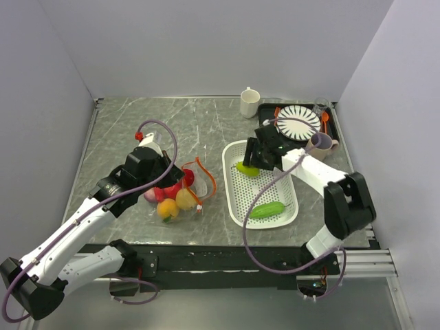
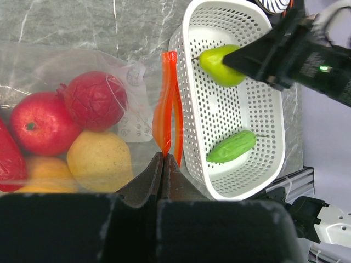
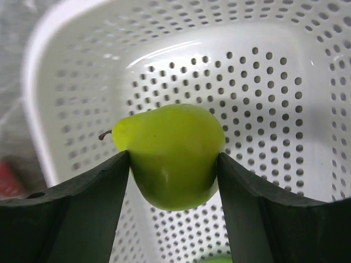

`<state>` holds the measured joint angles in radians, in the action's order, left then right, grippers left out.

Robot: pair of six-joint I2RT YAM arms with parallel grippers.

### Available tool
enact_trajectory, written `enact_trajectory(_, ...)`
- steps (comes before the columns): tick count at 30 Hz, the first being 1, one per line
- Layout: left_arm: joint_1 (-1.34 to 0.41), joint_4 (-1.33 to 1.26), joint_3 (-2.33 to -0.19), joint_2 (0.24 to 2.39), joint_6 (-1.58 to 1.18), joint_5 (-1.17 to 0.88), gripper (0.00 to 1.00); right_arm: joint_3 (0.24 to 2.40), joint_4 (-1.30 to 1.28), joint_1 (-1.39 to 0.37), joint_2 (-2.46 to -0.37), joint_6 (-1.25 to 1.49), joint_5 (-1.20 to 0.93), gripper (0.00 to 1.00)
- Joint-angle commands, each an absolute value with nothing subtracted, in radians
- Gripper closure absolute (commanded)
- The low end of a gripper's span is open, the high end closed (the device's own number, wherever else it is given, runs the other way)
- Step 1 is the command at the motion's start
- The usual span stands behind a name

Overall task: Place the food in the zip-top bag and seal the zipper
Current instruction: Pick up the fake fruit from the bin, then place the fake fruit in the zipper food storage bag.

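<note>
The clear zip-top bag (image 1: 175,196) lies left of centre with red, yellow and orange food inside: two red fruits (image 2: 38,123), a yellow one (image 2: 100,159). Its orange-red zipper (image 2: 169,98) stands parted along the bag's right edge. My left gripper (image 2: 164,156) is shut on the left side of that strip, also visible from above (image 1: 184,181). My right gripper (image 3: 173,159) is in the white basket (image 1: 234,199), both fingers pressed on a green pear-shaped fruit (image 3: 170,148). Whether that fruit rests on the basket floor I cannot tell. A green cucumber (image 1: 267,210) lies at the basket's near end.
A white mug (image 1: 249,103) stands at the back. A striped plate (image 1: 298,122) with orange cutlery sits on a dark tray at the back right, with a purple cup (image 1: 320,142) beside it. The basket's wall (image 2: 274,164) runs close to the zipper.
</note>
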<state>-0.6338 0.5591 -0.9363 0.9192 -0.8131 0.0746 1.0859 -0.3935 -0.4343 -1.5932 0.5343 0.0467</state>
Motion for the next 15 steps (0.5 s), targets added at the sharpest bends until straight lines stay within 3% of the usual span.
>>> enact_trajectory(1, -0.637, 0.517, -0.94, 0.913, -0.804, 0.055, 0.99, 1.092, -0.413, -0.434, -1.459, 0.543, 0.044, 0.65)
enact_trajectory(15, -0.637, 0.488, -0.942, 0.936, -0.808, 0.037, 0.99, 1.084, -0.474, -0.532, -1.255, 0.549, -0.04, 0.65)
